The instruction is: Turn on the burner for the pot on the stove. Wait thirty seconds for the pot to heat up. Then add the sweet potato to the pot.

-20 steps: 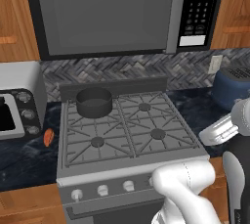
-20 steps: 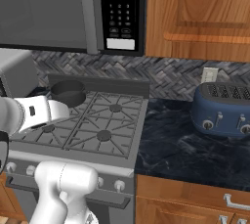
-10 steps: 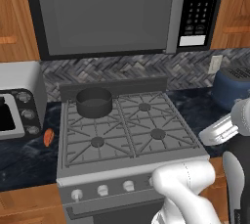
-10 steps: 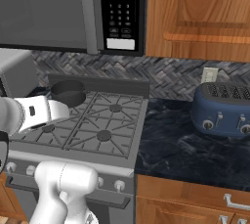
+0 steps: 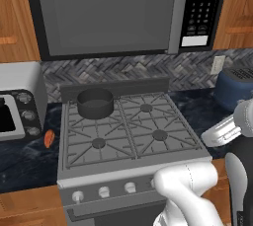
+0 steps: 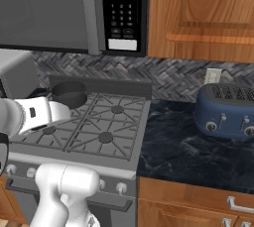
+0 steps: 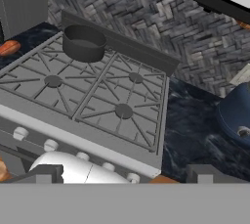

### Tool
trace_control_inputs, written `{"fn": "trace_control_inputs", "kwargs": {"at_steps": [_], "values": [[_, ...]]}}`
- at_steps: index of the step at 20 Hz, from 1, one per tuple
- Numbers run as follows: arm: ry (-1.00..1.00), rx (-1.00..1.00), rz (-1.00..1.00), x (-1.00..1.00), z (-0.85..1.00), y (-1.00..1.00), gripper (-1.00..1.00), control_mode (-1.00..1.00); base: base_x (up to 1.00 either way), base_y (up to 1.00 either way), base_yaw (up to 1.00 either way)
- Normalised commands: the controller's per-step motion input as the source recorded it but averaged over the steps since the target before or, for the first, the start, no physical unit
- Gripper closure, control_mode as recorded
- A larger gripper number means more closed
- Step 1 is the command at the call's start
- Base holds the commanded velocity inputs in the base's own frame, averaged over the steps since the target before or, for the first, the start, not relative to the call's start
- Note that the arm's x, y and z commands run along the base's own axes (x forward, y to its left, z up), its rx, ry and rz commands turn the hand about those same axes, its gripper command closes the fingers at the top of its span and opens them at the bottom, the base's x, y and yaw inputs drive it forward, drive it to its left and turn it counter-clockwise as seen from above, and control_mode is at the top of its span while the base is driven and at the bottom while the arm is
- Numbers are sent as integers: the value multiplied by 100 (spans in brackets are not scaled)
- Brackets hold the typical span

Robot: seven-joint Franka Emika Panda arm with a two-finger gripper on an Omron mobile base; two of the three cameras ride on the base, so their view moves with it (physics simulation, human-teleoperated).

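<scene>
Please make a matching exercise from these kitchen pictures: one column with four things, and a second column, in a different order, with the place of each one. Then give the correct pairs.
Things:
1. small dark-grey round metal pot
2. small orange-red oblong sweet potato
3. rounded blue toaster
4. row of small white round knobs

Places:
A. on the dark counter to the left of the grey metal gas stove
B. on the stove's front panel
C. on the back left burner
D. on the dark counter to the right of the stove

Pairs: 1-C, 2-A, 3-D, 4-B
</scene>
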Motion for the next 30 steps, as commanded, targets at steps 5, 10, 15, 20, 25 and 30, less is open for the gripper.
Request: {"fn": "trace_control_inputs", "kwargs": {"at_steps": [5, 10, 15, 20, 25, 30], "values": [[0, 0, 0, 0, 0, 0, -100, -100, 0, 0, 0], [0, 0, 0, 0, 0, 0, -100, -100, 0, 0, 0], [0, 0, 0, 0, 0, 0, -100, -100, 0, 0, 0], [0, 0, 0, 0, 0, 0, -100, -100, 0, 0, 0], [0, 0, 0, 0, 0, 0, -100, -100, 0, 0, 0], [0, 0, 0, 0, 0, 0, -100, -100, 0, 0, 0]]}}
